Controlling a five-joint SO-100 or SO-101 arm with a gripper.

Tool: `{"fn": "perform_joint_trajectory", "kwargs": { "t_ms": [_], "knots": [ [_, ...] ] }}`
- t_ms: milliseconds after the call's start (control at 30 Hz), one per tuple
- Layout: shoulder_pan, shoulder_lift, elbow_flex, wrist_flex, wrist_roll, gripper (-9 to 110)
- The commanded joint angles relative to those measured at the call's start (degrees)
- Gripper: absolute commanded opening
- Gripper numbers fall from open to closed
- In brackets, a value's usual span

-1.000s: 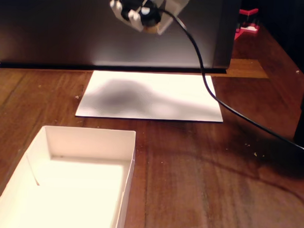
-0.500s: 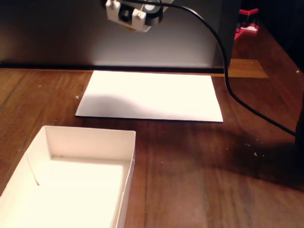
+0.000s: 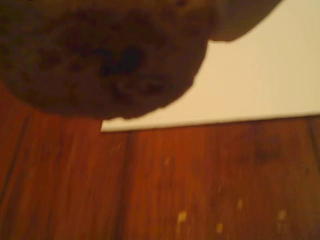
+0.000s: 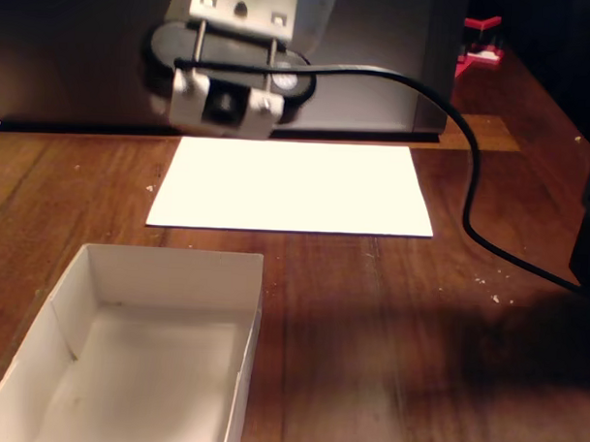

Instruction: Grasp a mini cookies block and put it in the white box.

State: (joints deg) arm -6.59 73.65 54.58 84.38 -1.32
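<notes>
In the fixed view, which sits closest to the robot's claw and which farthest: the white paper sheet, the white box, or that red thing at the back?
1. White paper sheet: lies just below the gripper.
2. White box: nearer the camera, lower left.
3. Red object: far off at the upper right, behind the table.

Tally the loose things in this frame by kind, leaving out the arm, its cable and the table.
Cookie: 1, the mini cookies block, close and blurred in the wrist view
Box: 1, the white box, nothing visible inside in the fixed view
Paper sheet: 1, the white sheet, flat on the table
Red object: 1, at the back, too small to identify
Total: 4
</notes>
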Motion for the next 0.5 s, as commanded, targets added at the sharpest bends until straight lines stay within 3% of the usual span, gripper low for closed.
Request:
{"fn": "perform_joint_trajectory", "kwargs": {
  "t_ms": [0, 467],
  "knots": [
    [-5.1, 11.95, -7.03, 0.44, 1.41, 21],
    [-11.6, -0.88, -7.91, -4.31, 6.94, 21]
  ]
}}
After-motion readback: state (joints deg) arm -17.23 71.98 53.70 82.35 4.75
